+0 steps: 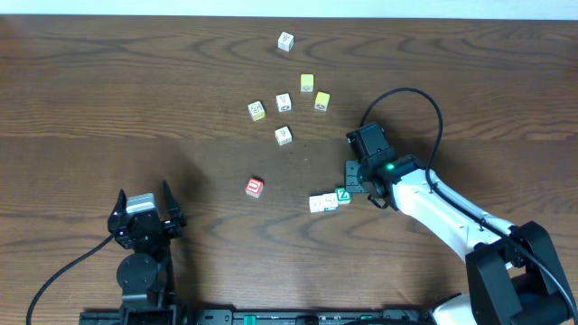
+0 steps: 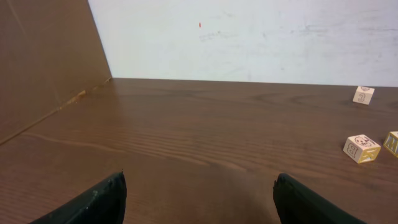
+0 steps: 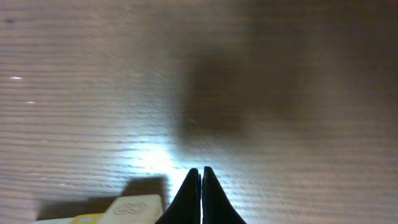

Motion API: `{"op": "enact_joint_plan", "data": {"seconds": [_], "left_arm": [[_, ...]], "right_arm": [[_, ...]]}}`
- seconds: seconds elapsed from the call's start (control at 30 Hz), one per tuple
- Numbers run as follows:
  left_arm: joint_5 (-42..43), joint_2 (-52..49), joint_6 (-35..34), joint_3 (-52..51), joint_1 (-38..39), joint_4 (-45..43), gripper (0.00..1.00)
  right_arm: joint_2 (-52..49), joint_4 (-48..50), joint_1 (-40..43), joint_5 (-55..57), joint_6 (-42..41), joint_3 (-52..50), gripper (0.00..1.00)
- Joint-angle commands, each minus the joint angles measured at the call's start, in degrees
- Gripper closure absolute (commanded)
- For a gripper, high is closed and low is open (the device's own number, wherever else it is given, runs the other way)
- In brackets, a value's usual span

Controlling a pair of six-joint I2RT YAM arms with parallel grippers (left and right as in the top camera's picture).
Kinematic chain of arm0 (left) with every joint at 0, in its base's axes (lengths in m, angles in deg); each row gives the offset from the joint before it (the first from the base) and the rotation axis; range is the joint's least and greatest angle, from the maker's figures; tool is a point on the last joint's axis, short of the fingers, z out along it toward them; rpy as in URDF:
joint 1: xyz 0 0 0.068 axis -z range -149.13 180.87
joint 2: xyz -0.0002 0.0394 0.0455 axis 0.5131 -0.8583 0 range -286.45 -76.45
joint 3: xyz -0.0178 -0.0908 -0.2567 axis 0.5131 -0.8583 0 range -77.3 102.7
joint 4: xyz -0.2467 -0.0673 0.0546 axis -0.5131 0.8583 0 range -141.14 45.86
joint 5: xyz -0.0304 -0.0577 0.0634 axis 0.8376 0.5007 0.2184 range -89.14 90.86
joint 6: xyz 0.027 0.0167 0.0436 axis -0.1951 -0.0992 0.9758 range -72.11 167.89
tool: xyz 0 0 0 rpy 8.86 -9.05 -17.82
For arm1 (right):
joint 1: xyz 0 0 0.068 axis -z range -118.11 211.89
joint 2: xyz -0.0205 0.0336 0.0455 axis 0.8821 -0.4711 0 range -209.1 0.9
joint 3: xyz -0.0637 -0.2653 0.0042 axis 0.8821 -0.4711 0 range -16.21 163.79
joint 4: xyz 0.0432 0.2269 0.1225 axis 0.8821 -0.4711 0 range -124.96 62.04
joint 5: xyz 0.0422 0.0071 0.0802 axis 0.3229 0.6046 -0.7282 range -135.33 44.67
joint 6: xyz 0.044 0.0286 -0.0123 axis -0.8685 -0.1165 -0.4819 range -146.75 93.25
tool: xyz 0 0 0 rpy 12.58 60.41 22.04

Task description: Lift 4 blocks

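Overhead, the right gripper (image 1: 349, 183) is being held pressed together, empty, just beside the green Z block (image 1: 343, 194) and white blocks (image 1: 319, 204), red block (image 1: 255, 187) nearby, yellow cubes (image 1: 307, 83) beyond, left gripper (image 1: 144, 195) spread wide.

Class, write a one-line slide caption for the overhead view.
Shut right gripper beside the green Z block; red block sits apart; left gripper open, empty.

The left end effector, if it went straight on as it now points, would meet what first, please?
The way looks free: ahead of the left end effector lies only bare table; the nearest yellow-edged block sits right of its line. Depth is unclear.
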Motion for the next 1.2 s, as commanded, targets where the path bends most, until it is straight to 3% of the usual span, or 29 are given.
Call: {"op": "enact_joint_plan", "data": {"seconds": [0.0,0.47,1.17], "left_arm": [[-0.3,0.3,0.8,-1.2,-0.2,2.1,0.24],[-0.3,0.3,0.8,-1.2,-0.2,2.1,0.24],[-0.3,0.3,0.8,-1.2,-0.2,2.1,0.24]], "right_arm": [[-0.1,1.6,0.6,-3.0,4.4,-0.2,0.99],[-0.1,2.2,0.1,-10.2,6.1,-0.3,0.99],[-0.1,-2.2,-3.6,-7.9,3.0,-0.3,0.99]]}}
